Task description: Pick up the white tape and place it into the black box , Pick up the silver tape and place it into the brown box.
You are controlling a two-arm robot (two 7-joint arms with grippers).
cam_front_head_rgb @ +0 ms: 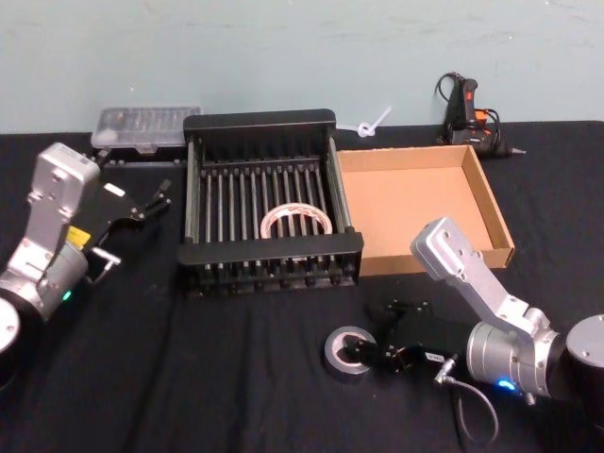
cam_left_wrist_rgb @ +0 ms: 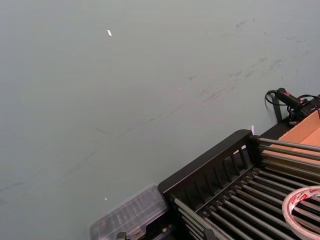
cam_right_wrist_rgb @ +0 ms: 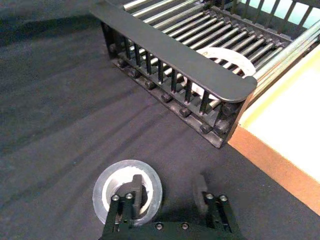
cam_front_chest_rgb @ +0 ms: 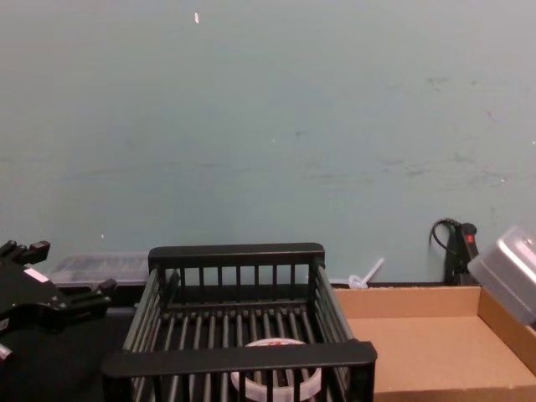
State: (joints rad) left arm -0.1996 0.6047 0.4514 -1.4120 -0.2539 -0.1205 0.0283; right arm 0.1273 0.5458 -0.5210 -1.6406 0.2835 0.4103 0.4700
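White tape [cam_front_head_rgb: 295, 222]: lies flat inside the black box [cam_front_head_rgb: 269, 260], frame centre; that half looks done.
Silver tape [cam_front_head_rgb: 348, 351]: on the table [cam_front_head_rgb: 236, 377], lower centre.
Right hand [cam_right_wrist_rgb: 167, 197]: open, 1 finger in the core, 1 outside, set to pinch the wall.
Brown box [cam_front_head_rgb: 491, 212]: empty, right of the black box.
Left hand [cam_front_head_rgb: 142, 203]: open, idle at left.
Hidden: chest view cuts off the table's near part.

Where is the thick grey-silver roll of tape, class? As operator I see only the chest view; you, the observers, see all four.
Observer: The thick grey-silver roll of tape lies flat on the black tablecloth, in front of the black slatted plastic crate, towards the robot.
Operator: Is the right gripper near it?
Observer: Yes. The right gripper is open at the roll, with one finger inside its core and the other outside its wall.
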